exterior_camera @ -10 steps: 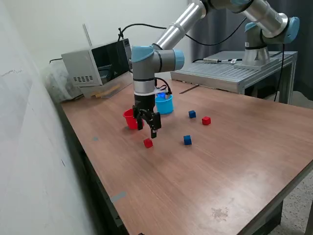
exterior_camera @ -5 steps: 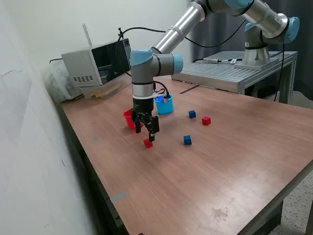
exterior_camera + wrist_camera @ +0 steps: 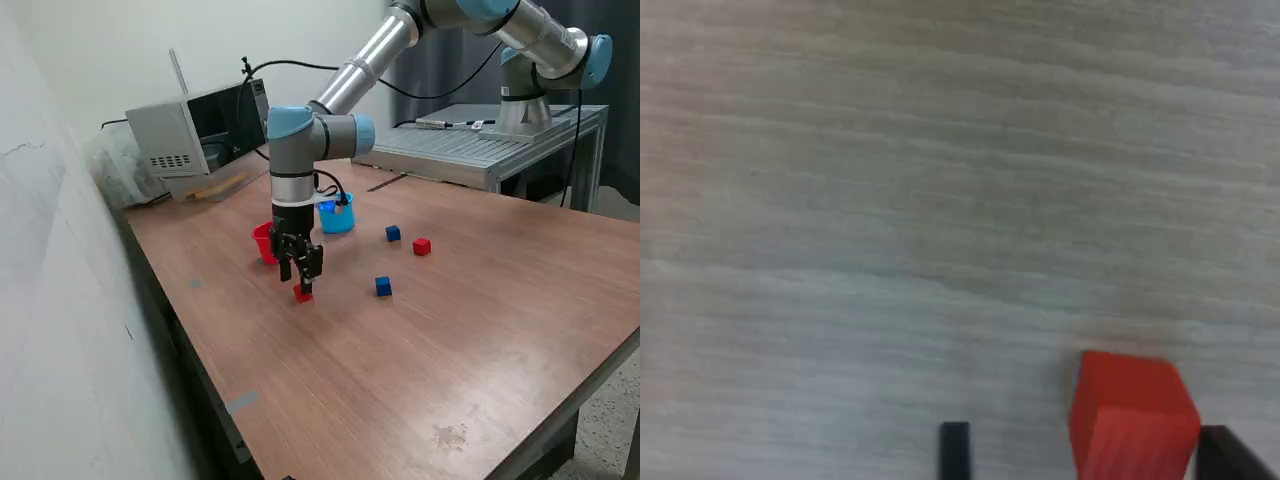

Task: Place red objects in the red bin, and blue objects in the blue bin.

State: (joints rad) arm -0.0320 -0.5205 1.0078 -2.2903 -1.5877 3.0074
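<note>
A small red cube [image 3: 303,295] lies on the wooden bench [image 3: 480,330] toward the exterior view's left, and the claw [image 3: 302,285] stands upright right over it, its fingers spread and reaching down on either side of the cube. In the wrist view the same cube [image 3: 1132,418] sits between 2 dark fingertips [image 3: 954,449], touching or nearly touching 1 of them and well apart from the other, so the claw is not pinching it. Just behind the claw, farther from the camera, the red cup [image 3: 266,243] stands upright, partly hidden by the arm's wrist. To its right in the exterior view, also partly behind the arm, stands the light blue cup [image 3: 337,215]. Farther to the exterior view's right, 3 more cubes rest apart from one another on the bench: a dark blue cube [image 3: 384,286] nearest the camera, a second dark blue cube [image 3: 393,233] farther back, and a second red cube [image 3: 422,246] just beside that one. At the bench's far left corner sits a grey box-shaped appliance [image 3: 195,130], and beyond the far edge on the right stands a metal table [image 3: 480,150].
</note>
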